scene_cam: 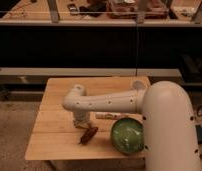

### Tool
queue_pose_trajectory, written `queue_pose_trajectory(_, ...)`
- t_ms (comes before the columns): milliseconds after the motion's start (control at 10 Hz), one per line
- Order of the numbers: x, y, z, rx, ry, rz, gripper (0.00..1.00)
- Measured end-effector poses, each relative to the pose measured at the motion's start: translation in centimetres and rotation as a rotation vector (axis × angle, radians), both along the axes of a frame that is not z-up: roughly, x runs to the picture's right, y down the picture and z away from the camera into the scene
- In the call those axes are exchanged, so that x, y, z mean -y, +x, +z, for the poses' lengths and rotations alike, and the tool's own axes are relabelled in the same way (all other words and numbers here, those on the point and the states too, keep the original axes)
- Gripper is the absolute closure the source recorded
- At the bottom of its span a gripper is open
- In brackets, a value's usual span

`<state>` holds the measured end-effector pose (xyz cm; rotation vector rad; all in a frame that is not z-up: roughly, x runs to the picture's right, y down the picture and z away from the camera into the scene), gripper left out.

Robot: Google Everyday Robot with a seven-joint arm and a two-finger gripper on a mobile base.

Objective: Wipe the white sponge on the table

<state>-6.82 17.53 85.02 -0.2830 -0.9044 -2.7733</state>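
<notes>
Starting with the largest item: the table (54,100), light wooden planks, fills the middle of the view, and a dark counter (94,47) runs across the far side. Robot arm (166,125): the bulky white upper segment stands at the near right, overlapping the table's right edge. A slimmer white forearm reaches left over the tabletop to a rounded joint left of centre, then turns straight down. Green bowl (127,135) sits on the near right part of the table, just beside the upper segment. Flat whitish packet (111,116) lies under the forearm, between the bowl and the downward link. A dark reddish-brown elongated object (88,135) lies at a slant, on the near side of the arm's lower end and left of the bowl. White cup (139,85) is at the far right corner, partly hidden by the arm. The gripper (81,119) points down at the tabletop left of centre, clenched. The white sponge (82,124) reads as the pale lump directly beneath the gripper, against the wood. Whether the fingers pinch it or only press on it cannot be told.
</notes>
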Motion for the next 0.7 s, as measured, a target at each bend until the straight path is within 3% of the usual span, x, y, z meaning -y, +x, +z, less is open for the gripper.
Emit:
queue_pose_trajectory(300, 2.5, 0.8, 4.0, -0.012, 0.002, -0.012, 1.00)
queue_pose_trajectory(400, 3.7, 0.0, 6.1, -0.005, -0.001, -0.016, 1.00)
queue_pose_trajectory(700, 7.0, -4.4, 8.3, 0.053, 0.049, -0.043, 1.00)
